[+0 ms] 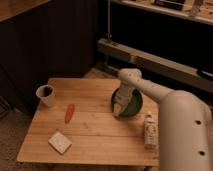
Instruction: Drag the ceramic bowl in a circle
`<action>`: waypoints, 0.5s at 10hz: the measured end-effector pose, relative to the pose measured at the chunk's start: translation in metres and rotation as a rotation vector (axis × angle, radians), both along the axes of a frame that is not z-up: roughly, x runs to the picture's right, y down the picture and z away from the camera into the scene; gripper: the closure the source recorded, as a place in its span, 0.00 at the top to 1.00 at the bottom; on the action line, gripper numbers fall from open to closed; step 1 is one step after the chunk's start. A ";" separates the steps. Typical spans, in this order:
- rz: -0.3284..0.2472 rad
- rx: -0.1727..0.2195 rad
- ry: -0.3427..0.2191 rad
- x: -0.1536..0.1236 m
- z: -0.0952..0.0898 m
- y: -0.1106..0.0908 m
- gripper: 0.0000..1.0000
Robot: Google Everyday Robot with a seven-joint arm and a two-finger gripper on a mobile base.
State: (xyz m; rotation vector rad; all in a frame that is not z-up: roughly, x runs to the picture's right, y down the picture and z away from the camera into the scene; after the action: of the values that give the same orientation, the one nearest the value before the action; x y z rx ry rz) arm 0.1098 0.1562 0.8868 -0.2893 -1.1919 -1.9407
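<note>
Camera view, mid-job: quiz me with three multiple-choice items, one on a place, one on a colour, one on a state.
1. Where is the gripper?
A. at the ceramic bowl's rim, on the right part of the table
B. over the table's left edge
C. off the table altogether

2. The bowl's inside is:
A. blue
B. green
C. white

3. The white cup is:
A. lying on its side
B. upside down
C. upright

Answers: 1 A, the gripper is at the bowl's rim; 2 B, green shows right beside the gripper; 3 C, the cup's open mouth faces up.
</note>
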 end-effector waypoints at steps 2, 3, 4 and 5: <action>0.071 -0.004 0.066 0.047 -0.016 0.022 0.00; 0.110 -0.003 0.093 0.072 -0.026 0.032 0.00; 0.145 -0.005 0.107 0.090 -0.038 0.042 0.00; 0.164 0.002 0.106 0.106 -0.051 0.051 0.00</action>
State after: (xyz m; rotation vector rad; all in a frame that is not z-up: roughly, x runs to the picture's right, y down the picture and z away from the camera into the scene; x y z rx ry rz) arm 0.2159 0.2069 0.8359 -0.2806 -1.1090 -1.7632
